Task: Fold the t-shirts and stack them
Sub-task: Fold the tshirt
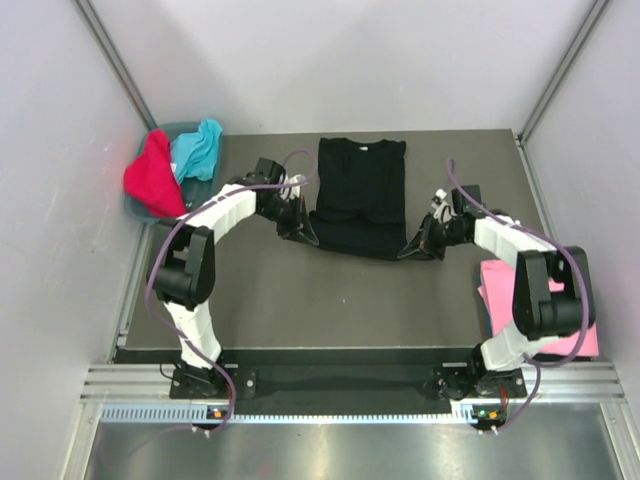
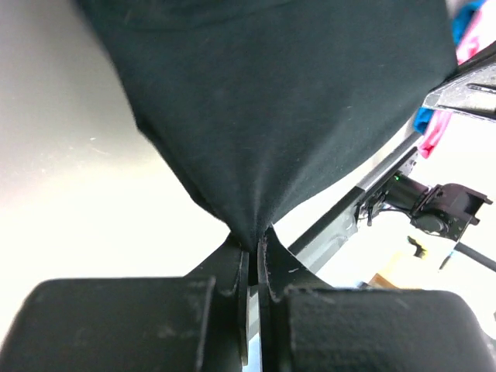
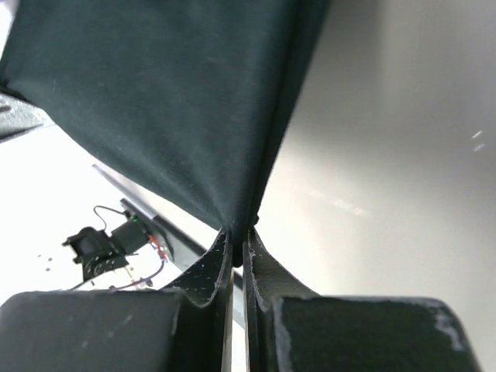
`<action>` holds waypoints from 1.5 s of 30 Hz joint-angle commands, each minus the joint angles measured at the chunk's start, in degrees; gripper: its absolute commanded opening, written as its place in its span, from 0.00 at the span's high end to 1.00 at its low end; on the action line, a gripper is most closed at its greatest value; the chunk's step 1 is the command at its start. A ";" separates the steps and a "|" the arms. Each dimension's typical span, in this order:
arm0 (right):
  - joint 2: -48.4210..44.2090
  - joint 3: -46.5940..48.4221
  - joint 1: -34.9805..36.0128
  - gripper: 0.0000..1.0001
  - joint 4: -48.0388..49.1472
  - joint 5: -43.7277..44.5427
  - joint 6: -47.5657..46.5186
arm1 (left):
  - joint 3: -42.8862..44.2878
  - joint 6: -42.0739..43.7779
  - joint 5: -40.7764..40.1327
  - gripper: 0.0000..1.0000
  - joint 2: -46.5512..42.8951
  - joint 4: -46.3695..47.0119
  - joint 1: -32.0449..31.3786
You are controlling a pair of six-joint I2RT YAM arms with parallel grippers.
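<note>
Folding the black t-shirt [image 1: 360, 195], spread flat at upper centre of the overhead frame, collar toward the top edge. Gripped at both near hem corners: pinched tight at the lower-left corner by the left gripper [image 2: 253, 256], and likewise at the lower-right corner by the right gripper [image 3: 236, 240], with cloth fanning up out of each closed pair of jaws in the wrist views. Probably calls next for drawing the hem slightly away from the collar and laying both corners down together, pulling evenly to avoid a skewed fold. Reaching inward with both arms, elbows bent outward, wrists angled low toward the frame's middle. Elsewhere: a pink t-shirt [image 1: 492, 285] at lower right, a red t-shirt [image 1: 152, 175] and a turquoise t-shirt [image 1: 200, 148] heaped in a bin [image 1: 135, 208] at upper left
</note>
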 commanded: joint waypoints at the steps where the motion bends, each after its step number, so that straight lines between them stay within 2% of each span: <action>1: -5.82 -1.02 -1.52 1.00 -4.70 -0.46 -2.16 | 2.76 3.87 -1.60 1.00 -5.69 -4.19 0.36; 9: -10.57 -1.99 -2.22 1.00 -6.55 -1.60 -2.34 | 2.33 5.10 -1.17 1.00 -8.42 -5.25 -0.43; 19: -17.33 -5.24 -2.22 1.00 -7.52 -2.48 -2.51 | -3.91 4.31 2.44 1.00 -10.88 -2.78 -3.69; 23: -21.02 -4.63 -2.22 1.00 -7.60 -2.92 -3.13 | -1.47 5.45 1.47 1.00 -12.99 -3.58 -3.69; 25: -21.82 -1.13 -2.31 1.00 -8.39 -3.01 -4.00 | 1.86 6.50 0.78 1.00 -12.82 -4.02 -3.77; 30: -21.83 4.58 -2.31 1.00 -9.19 -2.92 -5.23 | 6.71 7.12 0.33 1.00 -11.85 -4.11 -3.69; 35: -21.73 5.83 -2.57 1.00 -8.75 -2.40 -5.24 | 9.88 7.91 -0.46 1.00 -11.24 -4.28 -3.69; 42: -20.95 5.04 -3.80 1.00 -6.64 -0.37 -7.34 | 4.09 4.14 5.24 1.00 -8.95 -1.48 -2.72; 45: -18.93 5.57 -5.30 1.00 -5.15 -1.07 -7.44 | 4.78 2.04 7.97 1.00 -5.88 1.51 -1.93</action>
